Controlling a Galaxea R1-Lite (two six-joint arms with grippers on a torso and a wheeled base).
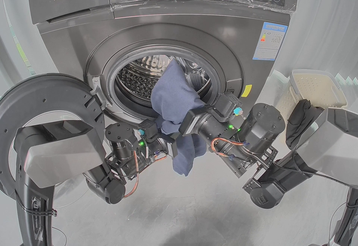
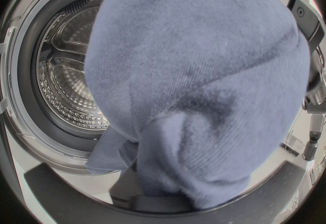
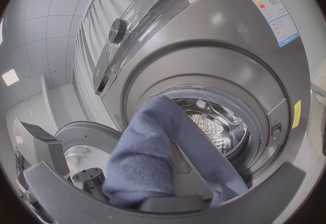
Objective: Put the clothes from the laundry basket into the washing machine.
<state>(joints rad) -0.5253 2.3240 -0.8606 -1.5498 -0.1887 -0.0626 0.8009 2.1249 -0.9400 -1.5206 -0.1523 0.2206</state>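
Loosely, blue garment [image 1: 171, 97], draped over right claw [image 3: 171, 156]

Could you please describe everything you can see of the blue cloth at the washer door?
The blue-grey knitted cloth is soft, bunched and crumpled. It drapes over the left gripper and right gripper, its top bulging at the open round mouth of the grey washing machine, a loose end hanging below toward the floor.

Smooth grey floor [image 1: 179, 217], pale curtains [image 1: 328, 30] behind, tiled ceiling [image 3: 44, 14] with a lit panel [image 3: 9, 77].
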